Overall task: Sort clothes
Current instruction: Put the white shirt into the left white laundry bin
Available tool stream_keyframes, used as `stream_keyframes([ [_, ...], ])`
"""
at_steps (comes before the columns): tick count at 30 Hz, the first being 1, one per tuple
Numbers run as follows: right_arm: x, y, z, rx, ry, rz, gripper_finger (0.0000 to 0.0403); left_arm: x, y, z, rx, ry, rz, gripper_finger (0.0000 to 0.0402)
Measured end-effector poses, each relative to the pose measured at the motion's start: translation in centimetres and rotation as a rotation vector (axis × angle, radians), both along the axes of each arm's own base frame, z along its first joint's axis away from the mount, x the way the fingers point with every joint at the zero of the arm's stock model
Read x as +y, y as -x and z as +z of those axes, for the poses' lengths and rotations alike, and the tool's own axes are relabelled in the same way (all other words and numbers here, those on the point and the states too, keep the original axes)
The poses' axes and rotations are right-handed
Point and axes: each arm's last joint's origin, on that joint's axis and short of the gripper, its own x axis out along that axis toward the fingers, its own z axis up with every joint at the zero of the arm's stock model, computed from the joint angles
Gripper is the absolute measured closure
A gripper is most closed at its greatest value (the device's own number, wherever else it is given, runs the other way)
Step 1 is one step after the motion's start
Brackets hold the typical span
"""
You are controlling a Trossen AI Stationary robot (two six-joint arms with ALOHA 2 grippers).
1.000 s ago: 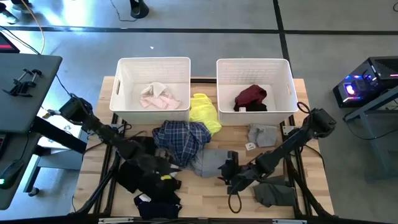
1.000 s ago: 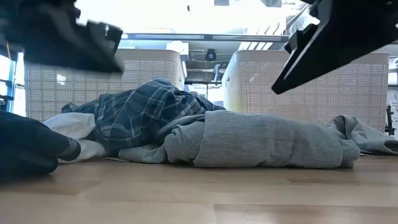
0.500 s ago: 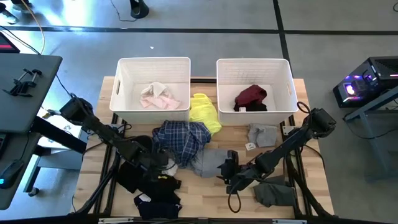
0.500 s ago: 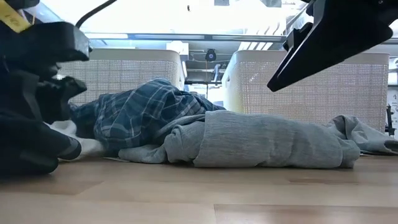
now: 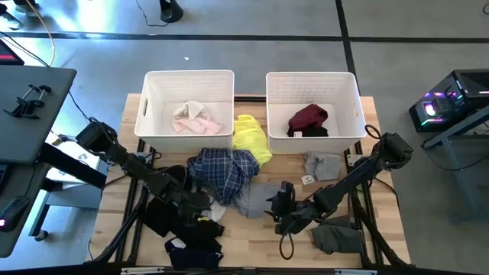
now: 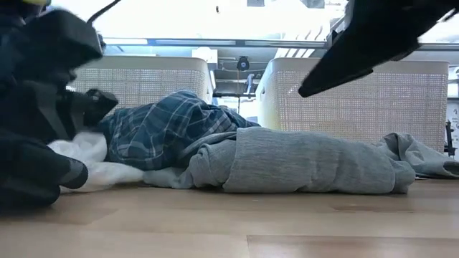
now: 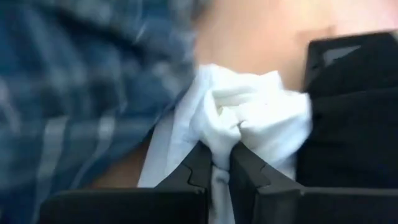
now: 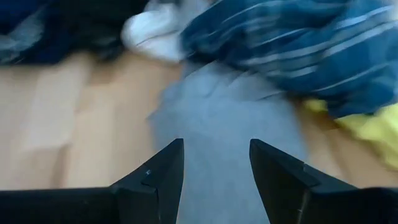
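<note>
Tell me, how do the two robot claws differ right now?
The left gripper is shut on the white garment, pinching a fold; the right gripper is open and holds nothing. The left gripper sits by the blue plaid garment and the black clothes; the right gripper hangs over the grey garment. Both are dark, two-fingered and low near the table's front.

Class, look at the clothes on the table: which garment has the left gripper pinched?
The white garment, pinched between the left gripper fingers beside the blue plaid shirt; the others lie untouched.
</note>
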Motion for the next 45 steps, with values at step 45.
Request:
stream_keyframes([
  [45, -4.5, -5.5, 1.6, -0.239, -0.001, 0.115, 0.0234, 24.0, 3.8, 13.7, -0.069, -0.480, 0.800, 0.0390],
])
